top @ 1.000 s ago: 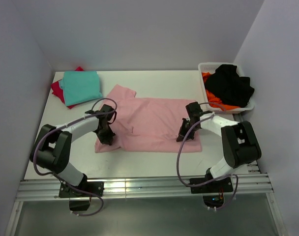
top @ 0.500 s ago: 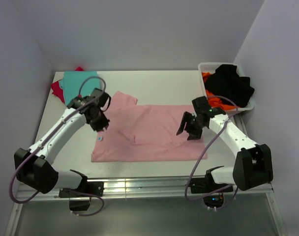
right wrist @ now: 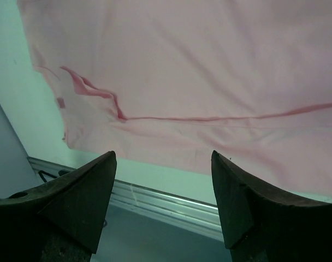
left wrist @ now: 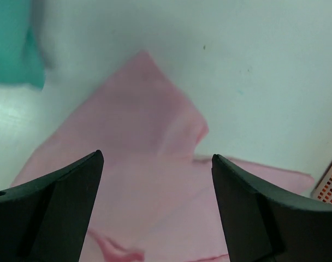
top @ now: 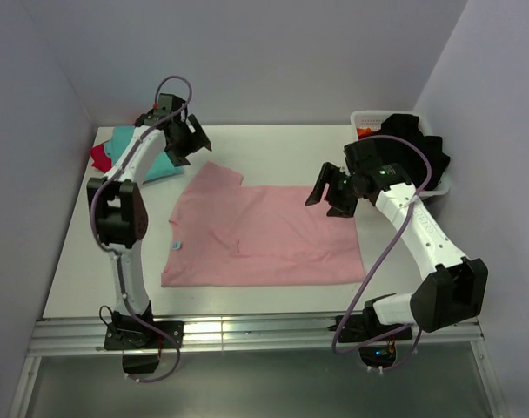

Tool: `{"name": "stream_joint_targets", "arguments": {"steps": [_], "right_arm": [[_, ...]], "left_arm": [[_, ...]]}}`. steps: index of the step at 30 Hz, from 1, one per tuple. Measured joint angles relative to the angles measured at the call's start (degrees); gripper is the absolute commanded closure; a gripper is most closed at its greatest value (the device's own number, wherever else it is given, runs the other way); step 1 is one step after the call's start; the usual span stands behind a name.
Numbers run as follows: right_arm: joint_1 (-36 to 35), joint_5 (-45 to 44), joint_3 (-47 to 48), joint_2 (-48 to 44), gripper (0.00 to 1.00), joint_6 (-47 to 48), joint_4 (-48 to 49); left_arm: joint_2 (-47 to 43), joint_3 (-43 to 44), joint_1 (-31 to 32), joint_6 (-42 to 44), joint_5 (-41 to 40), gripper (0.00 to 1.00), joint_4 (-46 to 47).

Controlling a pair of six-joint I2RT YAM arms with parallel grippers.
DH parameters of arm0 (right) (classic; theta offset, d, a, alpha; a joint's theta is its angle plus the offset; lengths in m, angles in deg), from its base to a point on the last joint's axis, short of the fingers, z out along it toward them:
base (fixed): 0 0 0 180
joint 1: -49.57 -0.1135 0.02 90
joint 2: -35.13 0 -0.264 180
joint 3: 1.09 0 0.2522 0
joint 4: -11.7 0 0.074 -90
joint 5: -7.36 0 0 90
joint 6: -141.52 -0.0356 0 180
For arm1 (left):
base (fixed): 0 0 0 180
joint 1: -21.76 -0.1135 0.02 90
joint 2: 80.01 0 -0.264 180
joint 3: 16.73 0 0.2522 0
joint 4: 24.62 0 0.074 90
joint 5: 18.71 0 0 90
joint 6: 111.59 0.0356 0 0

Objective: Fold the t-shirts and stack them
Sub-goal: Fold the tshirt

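The light pink t-shirt (top: 264, 231) lies spread flat in the middle of the table, one sleeve (left wrist: 149, 131) pointing to the back left. A folded teal t-shirt (top: 158, 165) rests on a red one (top: 100, 158) at the back left corner. My left gripper (top: 190, 146) hangs raised beside the teal shirt (left wrist: 13, 49), open and empty (left wrist: 155, 158), looking down on the pink sleeve. My right gripper (top: 327, 198) hovers over the pink shirt's right edge, open with nothing between its fingers (right wrist: 163, 158); the pink cloth (right wrist: 182, 65) lies below it.
A white basket (top: 362, 118) holding black cloth (top: 412, 152) and orange cloth stands at the back right. The table's front edge and its metal rail (right wrist: 171, 204) run along the near side. Walls close in the left, back and right.
Both grippers opened and let go of the pink shirt, which now lies flat. The left arm swung up and back toward the teal shirt; the right arm lifted and drew back.
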Motion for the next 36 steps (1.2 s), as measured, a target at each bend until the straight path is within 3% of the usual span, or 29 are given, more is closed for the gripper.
{"name": "stream_joint_targets", "arguments": {"steps": [4,11,21,36], "right_arm": [[0.0,-0.9,-0.4,0.0,0.24,-0.3,-2.8],[0.0,-4.4,3.0,0.9,0.24,-0.7,-8.7],[0.0,-6.0,10.5,8.0,0.24,-3.7,-11.6],[0.1,-6.2,15.9,13.5,0.25,-4.9,-12.5]], "left_arm": [[14.1,9.8,-3.4,3.2,9.9,0.13,4.2],[26.5,16.9,-7.5,3.9,25.2,0.13,13.0],[29.5,16.4,-13.8,8.2,32.0,0.16,15.7],[23.0,2.6,-9.8,12.7,35.8,0.24,21.3]]}}
